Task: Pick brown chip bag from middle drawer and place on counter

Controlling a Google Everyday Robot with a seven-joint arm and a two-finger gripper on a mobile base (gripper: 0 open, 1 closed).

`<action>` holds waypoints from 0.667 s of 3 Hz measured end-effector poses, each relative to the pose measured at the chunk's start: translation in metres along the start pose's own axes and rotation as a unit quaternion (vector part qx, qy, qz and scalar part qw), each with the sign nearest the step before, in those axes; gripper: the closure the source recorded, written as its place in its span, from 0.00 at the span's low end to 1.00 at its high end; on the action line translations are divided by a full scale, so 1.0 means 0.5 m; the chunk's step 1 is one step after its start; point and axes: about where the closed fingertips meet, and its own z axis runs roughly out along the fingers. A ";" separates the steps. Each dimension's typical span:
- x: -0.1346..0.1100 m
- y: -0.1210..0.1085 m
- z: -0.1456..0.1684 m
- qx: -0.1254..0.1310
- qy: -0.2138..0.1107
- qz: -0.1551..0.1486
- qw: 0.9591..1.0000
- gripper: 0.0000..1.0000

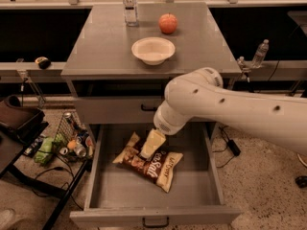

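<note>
Reach step. The claw [152,145] is hanging inside the middle drawer [192,188], at the upper end of the brown chip bag [156,166], which is lying on the drawer floor. Whether the claw is apart or together cannot be told. The next move is probably calling for gripping the bag, then lifting it to the table [100,47].

counter [98,49]: bowl [153,50], apple [168,23], bottle [129,6]; gripper [148,151] at brown chip bag [157,168]
</note>
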 end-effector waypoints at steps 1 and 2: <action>-0.033 -0.017 0.014 0.019 -0.021 0.030 0.999 0.00; -0.029 -0.014 0.014 0.016 -0.018 0.032 0.999 0.00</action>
